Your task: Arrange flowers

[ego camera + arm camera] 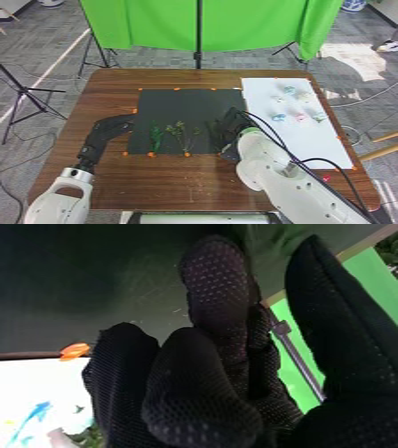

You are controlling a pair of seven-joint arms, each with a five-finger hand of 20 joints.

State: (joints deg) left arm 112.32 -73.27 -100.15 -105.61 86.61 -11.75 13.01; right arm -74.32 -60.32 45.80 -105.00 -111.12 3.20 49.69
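Observation:
In the head view, my left hand (108,129) lies over the left edge of the black sheet (164,105), its fingers relaxed. Leafy green stems (155,137) and thin sprigs (178,132) lie on that sheet, to the right of this hand. My right hand (233,131) is at the sheet's right side, beside another dark green stem (215,132). In the right wrist view, my right hand (218,299) is nearly closed, some fingers bent and the thumb apart from them; blurred green leaves (274,238) lie beyond the fingertips. Pale blue flowers (279,118) and a pink flower (299,117) rest on the white sheet (262,95).
Orange tape pieces (152,154) line the sheets' edges on the brown wooden table (169,185). Black cables (306,160) run along my right arm. Beyond the table's far edge hangs a green cloth (160,30) with a dark stand in front.

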